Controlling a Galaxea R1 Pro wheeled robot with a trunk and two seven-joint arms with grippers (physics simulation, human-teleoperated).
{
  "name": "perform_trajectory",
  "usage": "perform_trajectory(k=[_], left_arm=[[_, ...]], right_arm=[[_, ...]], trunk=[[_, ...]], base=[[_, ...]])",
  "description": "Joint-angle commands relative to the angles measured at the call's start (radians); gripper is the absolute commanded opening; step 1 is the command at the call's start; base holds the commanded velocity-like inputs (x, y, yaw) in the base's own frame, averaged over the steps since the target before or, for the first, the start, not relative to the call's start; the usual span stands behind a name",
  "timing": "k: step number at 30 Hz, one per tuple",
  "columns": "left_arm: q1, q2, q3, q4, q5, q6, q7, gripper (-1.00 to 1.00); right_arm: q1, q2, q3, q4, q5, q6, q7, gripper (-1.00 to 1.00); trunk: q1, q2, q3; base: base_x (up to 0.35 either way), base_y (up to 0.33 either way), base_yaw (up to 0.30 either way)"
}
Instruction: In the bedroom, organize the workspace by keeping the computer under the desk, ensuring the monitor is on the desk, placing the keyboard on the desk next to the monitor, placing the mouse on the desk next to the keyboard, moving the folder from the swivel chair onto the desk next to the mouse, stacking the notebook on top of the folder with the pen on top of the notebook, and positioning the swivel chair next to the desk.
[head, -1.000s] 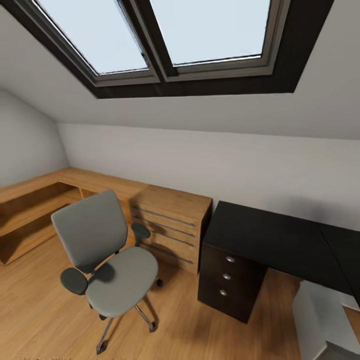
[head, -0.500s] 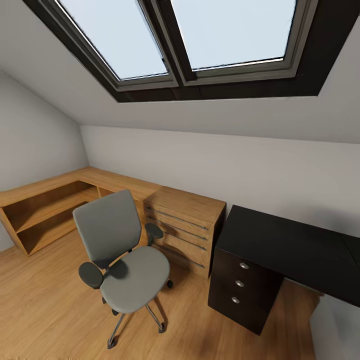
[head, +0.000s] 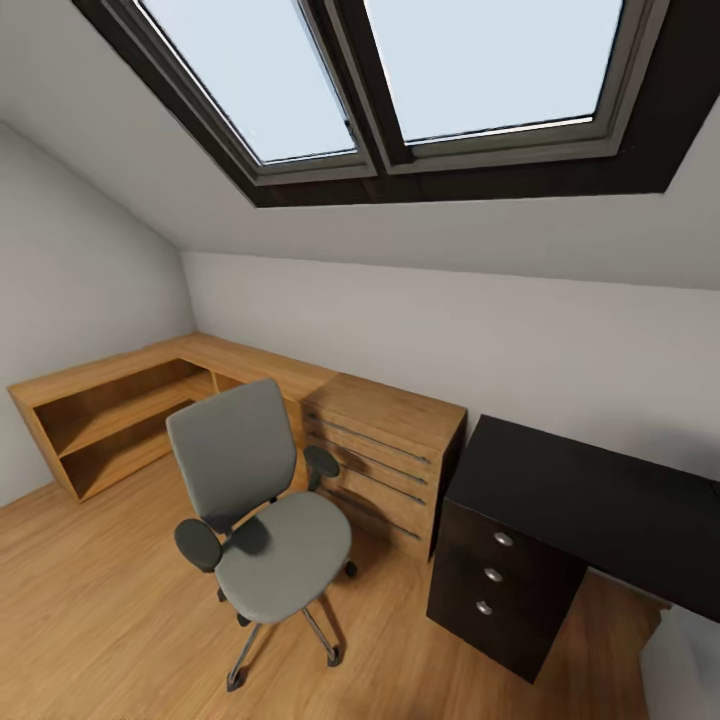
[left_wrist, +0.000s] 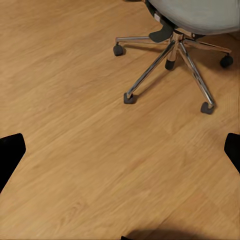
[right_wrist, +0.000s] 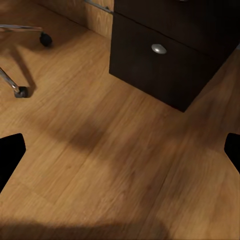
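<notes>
On the wood floor: grey swivel chair (head: 262, 520), seat bare | both tools spread apart

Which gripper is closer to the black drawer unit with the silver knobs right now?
Right. The right gripper hangs open over the floor just before the black drawer unit; the left gripper hangs over floor by the grey swivel chair's chrome base.

Skylight (head: 400, 80) set in sloped white ceiling; oak chest (head: 385, 460) and low oak shelving (head: 110, 410) ranged along white wall (head: 450, 320); wood floor (head: 100, 600) laid throughout.
</notes>
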Motion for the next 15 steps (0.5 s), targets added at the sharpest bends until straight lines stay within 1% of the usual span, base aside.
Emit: perform_trajectory(k=[1, 4, 7, 15], left_arm=[[0.0, 0.0, -0.003, 0.0, 0.007, -0.004, -0.01, 1.0], [0.0, 0.0, -0.003, 0.002, 0.007, -0.007, -0.033, 1.0], [0.0, 0.0, -0.003, 0.003, 0.009, -0.007, -0.047, 1.0], [0.0, 0.0, -0.002, 0.003, 0.01, 0.002, -0.046, 1.0]], right_arm=[[-0.001, 0.0, -0.008, 0.002, 0.011, -0.003, -0.005, 1.0], [-0.001, 0.0, -0.008, 0.002, 0.011, -0.003, -0.006, 1.0], [-0.001, 0.0, -0.008, 0.002, 0.01, -0.002, -0.006, 1.0], [-0.001, 0.0, -0.009, 0.002, 0.008, -0.001, -0.007, 1.0]], trunk=[[0.001, -0.002, -0.002], [0.001, -0.002, -0.002], [0.001, -0.002, -0.003], [0.001, -0.002, -0.007]], base=[[0.0, 0.0, 0.109], [0.0, 0.0, 0.168], [0.0, 0.0, 0.234], [0.0, 0.0, 0.262]])
